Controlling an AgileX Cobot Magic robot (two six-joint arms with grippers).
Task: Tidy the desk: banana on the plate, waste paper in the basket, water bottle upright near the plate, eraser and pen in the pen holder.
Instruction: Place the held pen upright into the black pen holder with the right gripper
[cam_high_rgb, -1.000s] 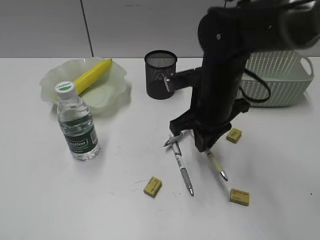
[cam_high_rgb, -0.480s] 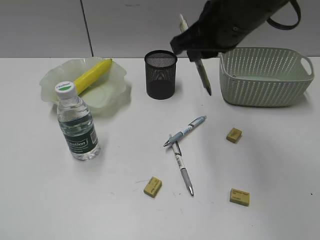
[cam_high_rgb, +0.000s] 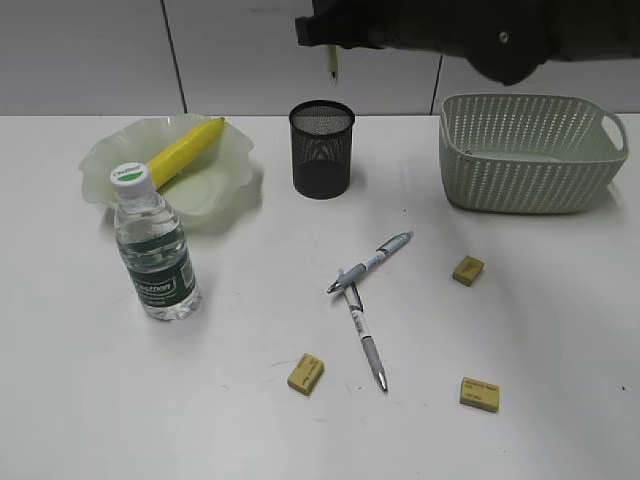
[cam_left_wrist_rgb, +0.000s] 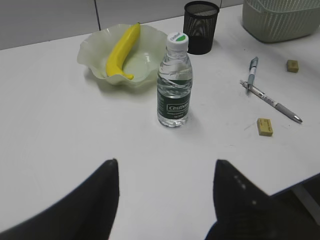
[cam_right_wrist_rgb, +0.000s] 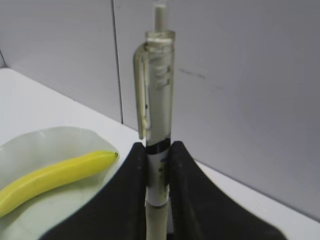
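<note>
The banana (cam_high_rgb: 185, 150) already lies on the plate (cam_high_rgb: 110, 155) at about ten o'clock on the desk, and the water bottle (cam_high_rgb: 153, 245) stands upright just in front of the plate at about nine o'clock, so those two jobs look done. The basket (cam_high_rgb: 530, 155) sits at two o'clock; its inside cannot be seen well enough to say whether any paper is in it, and no loose paper shows on the desk. The pen holder (cam_high_rgb: 322, 148) stands at twelve o'clock. The right gripper (cam_right_wrist_rgb: 159, 172) is pinched tight on a clear pen (cam_right_wrist_rgb: 158, 115), holding it upright; in the exterior view that pen's tip hangs above the pen holder's mouth, apart from it, so the drop looks near but is not yet made. Left to do: a blue pen (cam_high_rgb: 375, 260) and a grey pen (cam_high_rgb: 365, 340) lie crossed near the middle, and three erasers are scattered, one (cam_high_rgb: 305, 372) at six o'clock, one (cam_high_rgb: 480, 393) at five o'clock and one (cam_high_rgb: 468, 270) at four o'clock. The left gripper (cam_left_wrist_rgb: 165, 175) hangs spread wide over bare desk near the bottle, holding nothing.
</note>
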